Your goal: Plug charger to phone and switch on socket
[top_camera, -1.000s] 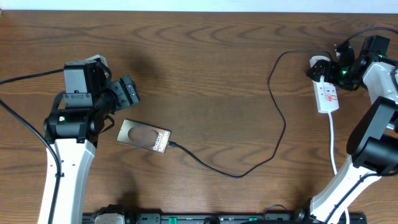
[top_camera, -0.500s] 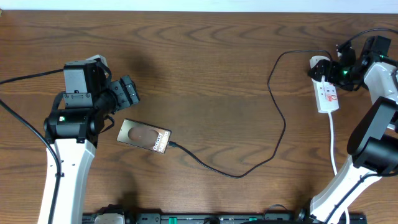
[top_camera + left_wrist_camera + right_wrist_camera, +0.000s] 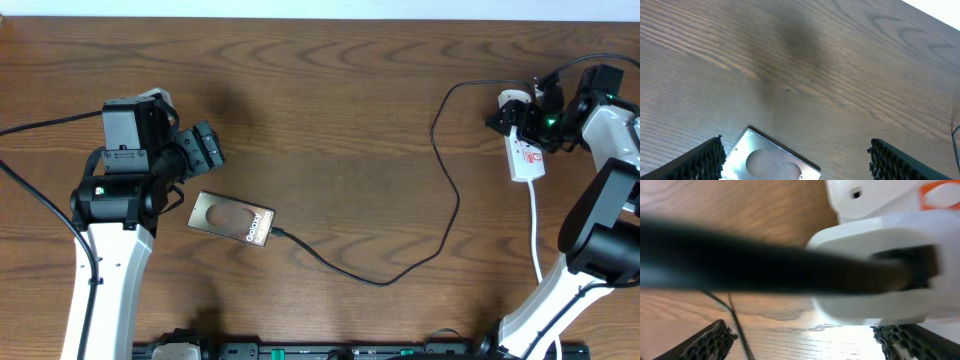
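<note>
My left gripper [image 3: 205, 148] open near phone [image 3: 232, 219]; charger [image 3: 445, 170] tip touches phone. Right gripper [image 3: 506, 116] open at socket [image 3: 527, 157].

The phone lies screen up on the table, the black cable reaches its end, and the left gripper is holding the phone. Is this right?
Not quite. The left gripper is not holding the phone: the left wrist view shows it wide open above the table, the phone lying free below. Nor is it screen up, but the black cable at its end is right.
</note>
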You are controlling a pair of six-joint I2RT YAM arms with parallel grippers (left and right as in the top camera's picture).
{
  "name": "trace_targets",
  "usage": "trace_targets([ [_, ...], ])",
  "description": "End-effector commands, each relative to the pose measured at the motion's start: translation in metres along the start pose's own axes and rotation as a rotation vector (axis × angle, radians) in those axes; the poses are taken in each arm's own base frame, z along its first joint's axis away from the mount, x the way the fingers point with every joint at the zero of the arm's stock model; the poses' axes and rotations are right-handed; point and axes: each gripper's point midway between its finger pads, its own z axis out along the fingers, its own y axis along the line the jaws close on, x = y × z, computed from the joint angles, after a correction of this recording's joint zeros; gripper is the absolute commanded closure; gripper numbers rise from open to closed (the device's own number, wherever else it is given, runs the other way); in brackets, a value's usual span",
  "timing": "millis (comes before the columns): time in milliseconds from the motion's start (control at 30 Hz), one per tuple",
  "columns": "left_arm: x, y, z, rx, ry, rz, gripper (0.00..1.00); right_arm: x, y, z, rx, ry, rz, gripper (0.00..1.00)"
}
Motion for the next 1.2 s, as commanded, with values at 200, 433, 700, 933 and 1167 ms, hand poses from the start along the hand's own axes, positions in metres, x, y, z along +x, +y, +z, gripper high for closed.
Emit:
trace_targets([
  [200, -0.003, 0.0, -0.002, -0.009, -0.01, 0.016, 0.1, 0.013, 0.008, 0.019, -0.071, 0.038, 0.031, 0.07],
  [433, -0.003, 0.0, -0.002, -0.009, -0.01, 0.016, 0.1, 0.001, -0.024, -0.002, 0.072, 0.025, 0.07, 0.08],
  [700, -0.003, 0.0, -0.002, -0.009, -0.01, 0.016, 0.1, -0.031, -0.035, -0.033, 0.152, -0.044, 0.057, 0.07],
  [933, -0.003, 0.0, -0.002, -0.009, -0.01, 0.016, 0.1, -0.045, -0.03, -0.033, 0.14, -0.088, 0.026, 0.05],
  [1167, -0.003, 0.0, -0.002, -0.009, -0.011, 0.016, 0.1, -0.036, -0.03, -0.012, 0.117, -0.044, 0.033, 0.04],
])
